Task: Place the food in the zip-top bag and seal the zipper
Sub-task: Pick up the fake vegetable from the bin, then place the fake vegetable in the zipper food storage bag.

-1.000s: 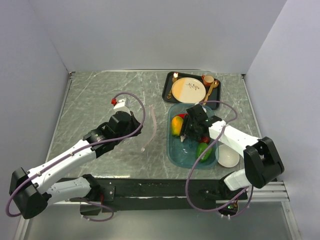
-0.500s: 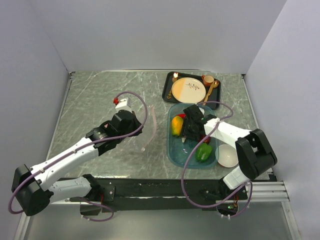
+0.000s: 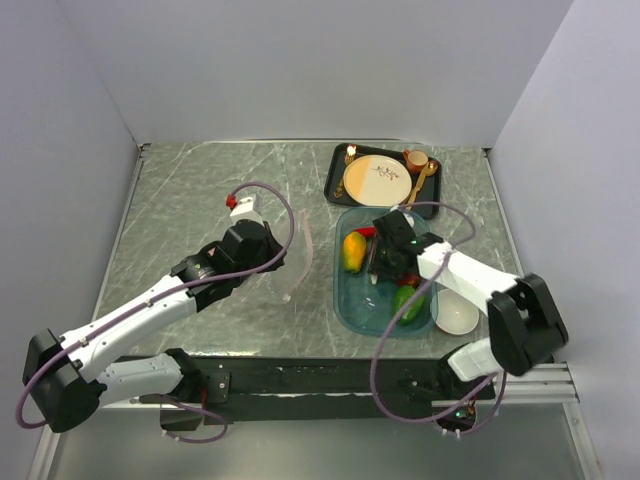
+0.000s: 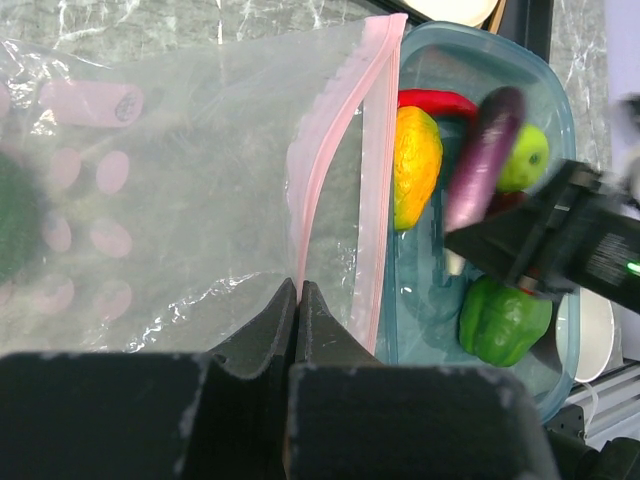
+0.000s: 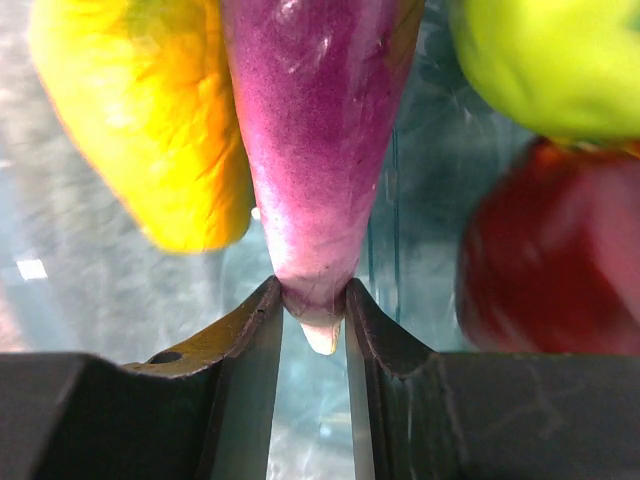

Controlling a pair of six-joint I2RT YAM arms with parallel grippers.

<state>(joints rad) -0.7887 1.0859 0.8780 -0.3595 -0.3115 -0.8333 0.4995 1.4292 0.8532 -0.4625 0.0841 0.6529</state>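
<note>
My right hand [image 5: 312,308] is clamped narrow on the tapered end of the purple eggplant [image 5: 310,130], which hangs over the teal tray [image 4: 430,300] between the yellow-orange piece [image 4: 415,165] and a lime-green one [image 4: 525,158]. From the left wrist view it looks lifted off the tray floor, though I can't be sure.

My left hand [image 4: 298,297] is pinched closed on one lip of the zip-top bag [image 4: 180,180], right at the pink zipper [image 4: 374,200]. The bag lies on the desk just beside the tray's left rim, with its mouth facing the tray and the two pink lips parted a little.

I judge this to be the loading step. The green pepper [image 4: 503,322], the red chili [image 4: 437,101], a dark red piece [image 5: 545,250] and the others wait in the tray, and sealing is far off.

Next I need to carry the eggplant left over the rim and feed it between the lips, while my left hand lifts its lip so the floppy mouth gapes wider. If the plastic sags, the eggplant may push the bag away instead.
</note>
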